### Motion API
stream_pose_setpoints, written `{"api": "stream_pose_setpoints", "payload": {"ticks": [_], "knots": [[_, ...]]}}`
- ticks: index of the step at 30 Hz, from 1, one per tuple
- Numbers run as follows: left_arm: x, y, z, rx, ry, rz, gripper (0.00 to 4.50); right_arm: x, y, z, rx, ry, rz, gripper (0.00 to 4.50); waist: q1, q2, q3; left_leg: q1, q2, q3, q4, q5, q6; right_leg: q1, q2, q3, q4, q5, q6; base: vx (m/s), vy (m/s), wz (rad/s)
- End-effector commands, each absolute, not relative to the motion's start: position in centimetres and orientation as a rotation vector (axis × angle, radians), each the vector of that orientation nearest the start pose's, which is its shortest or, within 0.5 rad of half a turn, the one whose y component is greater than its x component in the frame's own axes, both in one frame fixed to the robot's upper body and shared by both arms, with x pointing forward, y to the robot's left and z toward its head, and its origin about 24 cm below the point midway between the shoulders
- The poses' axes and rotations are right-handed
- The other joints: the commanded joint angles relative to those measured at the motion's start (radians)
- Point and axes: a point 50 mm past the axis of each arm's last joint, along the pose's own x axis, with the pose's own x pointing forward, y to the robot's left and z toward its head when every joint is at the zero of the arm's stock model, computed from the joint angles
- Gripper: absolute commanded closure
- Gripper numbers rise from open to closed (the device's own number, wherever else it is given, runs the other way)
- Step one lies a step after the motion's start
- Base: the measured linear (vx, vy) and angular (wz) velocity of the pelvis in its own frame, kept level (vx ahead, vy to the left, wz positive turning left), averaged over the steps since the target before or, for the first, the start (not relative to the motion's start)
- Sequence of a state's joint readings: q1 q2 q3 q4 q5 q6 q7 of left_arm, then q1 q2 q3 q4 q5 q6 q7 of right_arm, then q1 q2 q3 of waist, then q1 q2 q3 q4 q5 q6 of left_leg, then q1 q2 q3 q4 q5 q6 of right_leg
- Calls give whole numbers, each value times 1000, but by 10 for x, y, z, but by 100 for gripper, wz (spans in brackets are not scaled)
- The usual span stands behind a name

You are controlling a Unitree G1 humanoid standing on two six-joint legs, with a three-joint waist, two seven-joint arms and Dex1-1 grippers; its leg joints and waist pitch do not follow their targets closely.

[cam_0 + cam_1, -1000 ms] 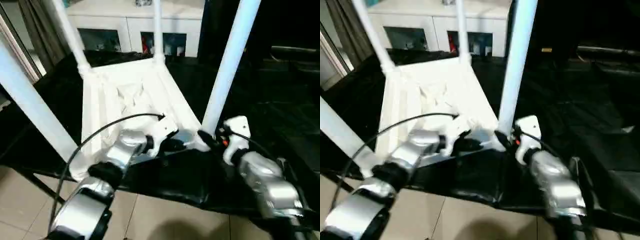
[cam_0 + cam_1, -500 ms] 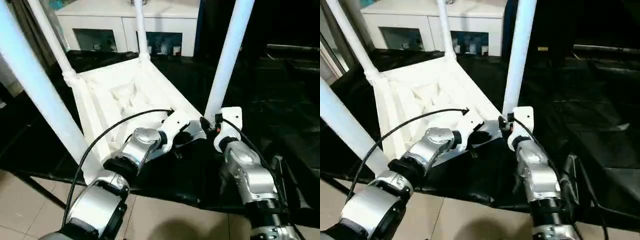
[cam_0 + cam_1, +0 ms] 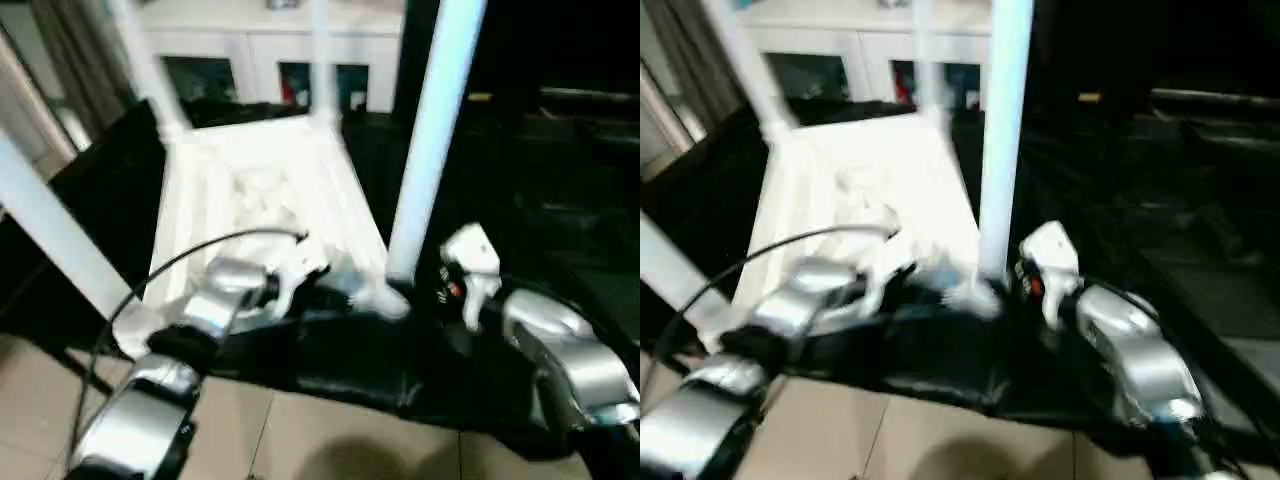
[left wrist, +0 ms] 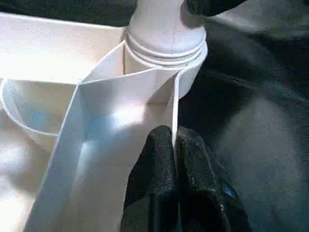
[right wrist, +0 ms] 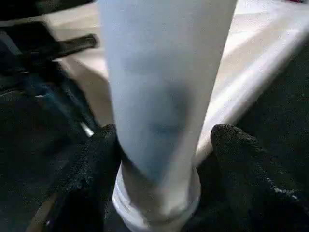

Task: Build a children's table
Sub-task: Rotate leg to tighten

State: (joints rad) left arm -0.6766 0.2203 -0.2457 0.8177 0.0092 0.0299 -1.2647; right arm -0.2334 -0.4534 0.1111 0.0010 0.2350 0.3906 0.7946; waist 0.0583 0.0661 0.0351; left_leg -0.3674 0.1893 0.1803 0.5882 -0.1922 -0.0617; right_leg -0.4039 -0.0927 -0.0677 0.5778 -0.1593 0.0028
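Note:
The white children's table top (image 3: 250,190) lies upside down on a black-covered surface, ribbed underside up. Its four legs stand in the corner sockets. The near right leg (image 3: 430,130) rises beside my right gripper (image 5: 166,159), which is open; its black fingers (image 5: 91,169) straddle the leg's base (image 5: 159,193). One finger touches the leg and a small gap shows at the other. My left gripper (image 4: 174,154) is shut on a thin upright rib of the top's rim (image 4: 175,116), just beside that corner socket (image 4: 166,46). The near left leg (image 3: 50,230) slants up at the left.
A white cabinet (image 3: 260,50) with glass doors stands behind the table. The black cover (image 3: 540,180) spreads to the right. Beige floor tiles (image 3: 300,440) lie in front, below the surface's near edge. A black cable (image 3: 200,255) arcs over my left forearm.
The whole picture has shifted and blurred with the camera. My right forearm now sits further right of the leg's base. The left gripper stays at the rim.

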Motion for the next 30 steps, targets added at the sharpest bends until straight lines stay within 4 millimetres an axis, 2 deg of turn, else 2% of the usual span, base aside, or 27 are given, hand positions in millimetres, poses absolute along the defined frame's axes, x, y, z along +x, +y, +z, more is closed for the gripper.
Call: {"api": "stream_pose_setpoints", "payload": {"ticks": [1, 3, 4, 14, 21, 23, 25, 26, 28, 29, 30], "knots": [[315, 96, 42, 184, 415, -1510, 450, 274, -171, 75, -178, 301, 905, 139, 3, -26, -59, 7, 39, -6, -66, -169, 104, 51, -51, 37, -57, -212, -245, 0, 0, 0], [315, 97, 42, 188, 416, -1507, 450, 272, -171, 73, -183, 315, 921, 139, 5, -27, -57, 5, 37, -5, -66, -171, 100, 52, -52, 37, -58, -220, -243, 0, 0, 0], [315, 99, 42, 186, 418, -1506, 450, 270, -170, 72, -173, 325, 941, 155, 5, -31, -57, 3, 34, -5, -66, -167, 97, 55, -53, 37, -60, -233, -234, 0, 0, 0], [314, 99, 44, 177, 418, -1518, 450, 270, -165, 69, -135, 326, 965, 240, 5, -29, -57, 4, 34, -6, -66, -161, 91, 53, -52, 36, -61, -246, -224, 0, 0, 0], [313, 99, 44, 177, 425, -1519, 450, 268, -163, 64, -111, 331, 962, 254, 5, -29, -58, 3, 34, -6, -65, -156, 89, 55, -52, 37, -60, -243, -222, 0, 0, 0], [318, 97, 41, 213, 435, -1441, 450, 270, -165, 59, -95, 313, 867, 254, 4, -25, -57, 3, 33, -7, -66, -159, 86, 53, -52, 36, -61, -246, -221, 0, 0, 0], [320, 96, 40, 225, 433, -1408, 450, 272, -165, 58, -93, 306, 829, 255, 0, -28, -55, 3, 31, -7, -67, -175, 76, 52, -51, 35, -65, -276, -211, 0, 0, 0], [325, 92, 39, 229, 431, -1345, 450, 276, -167, 53, -90, 307, 748, 255, -2, -28, -55, 2, 30, -7, -68, -188, 68, 52, -51, 34, -66, -300, -205, 0, 0, 0], [336, 73, 40, 223, 411, -1204, 450, 284, -167, 41, -59, 313, 545, 256, -7, -26, -49, 7, 26, -6, -70, -225, 46, 43, -49, 32, -79, -385, -183, 0, 0, 0], [340, 65, 42, 215, 402, -1158, 450, 287, -166, 37, -46, 316, 479, 256, -6, -25, -53, 9, 25, -10, -70, -229, 30, 48, -54, 30, -81, -416, -169, 0, 0, 0], [342, 57, 43, 205, 398, -1121, 450, 289, -163, 35, -27, 316, 427, 256, -10, -29, -51, 6, 24, -10, -72, -230, 29, 48, -50, 30, -85, -420, -161, 0, 0, 0]]}}
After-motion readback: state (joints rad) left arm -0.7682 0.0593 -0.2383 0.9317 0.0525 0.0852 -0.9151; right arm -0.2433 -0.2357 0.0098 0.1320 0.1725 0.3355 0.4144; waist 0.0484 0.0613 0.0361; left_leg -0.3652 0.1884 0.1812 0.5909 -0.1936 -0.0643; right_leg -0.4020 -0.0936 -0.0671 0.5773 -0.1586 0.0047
